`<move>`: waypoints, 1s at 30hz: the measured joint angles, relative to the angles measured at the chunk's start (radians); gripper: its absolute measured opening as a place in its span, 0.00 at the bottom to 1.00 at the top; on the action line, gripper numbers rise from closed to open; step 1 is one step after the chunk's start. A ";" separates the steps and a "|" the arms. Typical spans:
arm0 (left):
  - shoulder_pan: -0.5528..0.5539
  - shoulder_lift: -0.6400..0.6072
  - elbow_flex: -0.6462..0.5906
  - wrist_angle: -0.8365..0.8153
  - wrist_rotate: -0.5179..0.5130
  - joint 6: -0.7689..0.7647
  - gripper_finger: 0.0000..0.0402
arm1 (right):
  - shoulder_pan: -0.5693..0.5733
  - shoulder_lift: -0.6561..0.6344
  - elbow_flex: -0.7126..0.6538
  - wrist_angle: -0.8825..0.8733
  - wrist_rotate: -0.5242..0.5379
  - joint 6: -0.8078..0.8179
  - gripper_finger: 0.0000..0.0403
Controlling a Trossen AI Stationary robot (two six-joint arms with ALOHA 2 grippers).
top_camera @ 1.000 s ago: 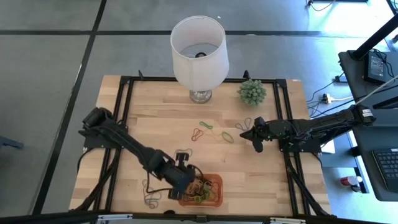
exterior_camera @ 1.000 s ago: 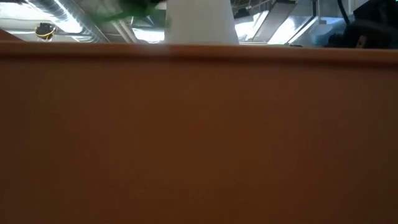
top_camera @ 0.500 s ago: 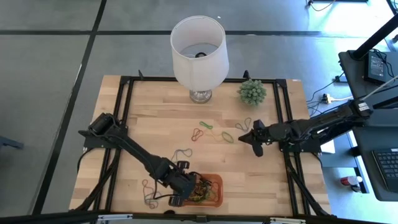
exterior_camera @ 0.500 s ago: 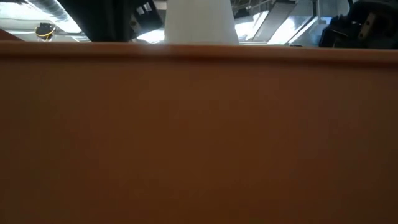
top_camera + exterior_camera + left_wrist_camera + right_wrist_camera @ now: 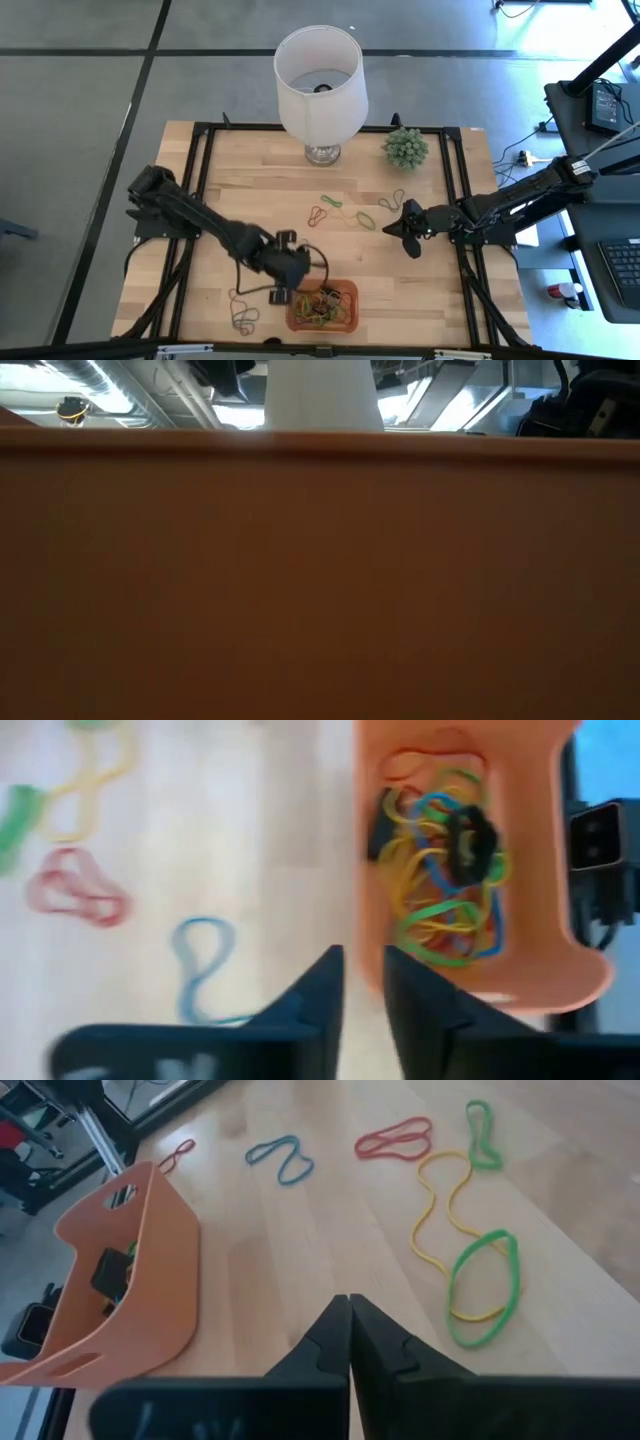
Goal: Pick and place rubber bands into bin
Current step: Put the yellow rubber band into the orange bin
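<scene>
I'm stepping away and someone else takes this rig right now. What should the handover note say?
Left gripper: just beside the bin, jaws slightly apart, holding nothing.
Right gripper: shut, empty, hovering near the loose bands mid-table.
Done: a mixed pile of rubber bands lies in the bin.
Left: red band, green band, yellow band, blue band and a few more on the table.

The left tool (image 5: 291,283) is hanging slightly parted, arm stretching inward; the right tool (image 5: 407,232) is pointing inward, fingers pressed together.
</scene>
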 joint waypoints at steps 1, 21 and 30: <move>0.015 -0.019 0.000 -0.021 -0.001 0.016 0.13 | 0.000 0.001 0.000 -0.001 0.000 0.000 0.01; 0.334 -0.375 -0.423 0.074 0.033 0.217 0.00 | -0.104 0.022 0.000 0.015 0.001 -0.215 0.05; 0.391 -0.613 -0.780 0.394 0.036 0.059 0.00 | -0.199 0.223 0.109 0.081 -0.024 -0.373 0.06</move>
